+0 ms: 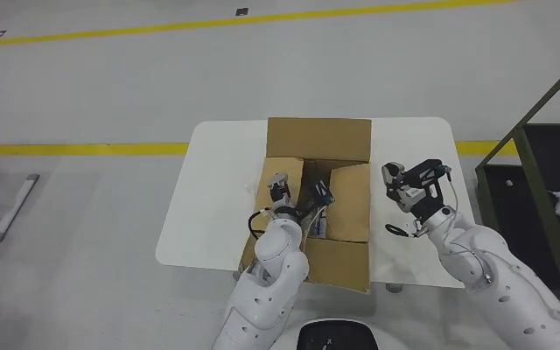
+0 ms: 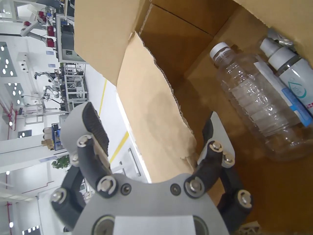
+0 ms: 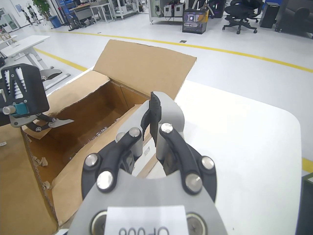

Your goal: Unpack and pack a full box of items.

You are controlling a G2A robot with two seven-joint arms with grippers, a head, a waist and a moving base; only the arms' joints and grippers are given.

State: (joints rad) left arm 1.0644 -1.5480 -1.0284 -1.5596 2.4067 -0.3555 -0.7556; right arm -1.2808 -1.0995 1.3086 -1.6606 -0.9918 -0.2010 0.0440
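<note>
An open cardboard box (image 1: 319, 140) stands in the middle of the white table (image 1: 219, 192), flaps up. Inside it lie a clear plastic bottle (image 2: 254, 103) and, beside it, a white spray bottle (image 2: 291, 72) with a blue label. My left gripper (image 2: 151, 121) is open at the box's near-left side. It straddles a torn cardboard flap (image 2: 156, 99), one finger outside and one inside the box. From across the box the left gripper (image 3: 56, 122) shows low over that torn edge. My right gripper (image 3: 156, 106) hovers shut and holds nothing, just right of the box's right flap (image 1: 350, 201).
Bare tabletop (image 3: 232, 135) lies to the right of the box, and more to its left. A dark metal rack (image 1: 516, 175) stands off the table's right edge. Yellow lines cross the floor behind.
</note>
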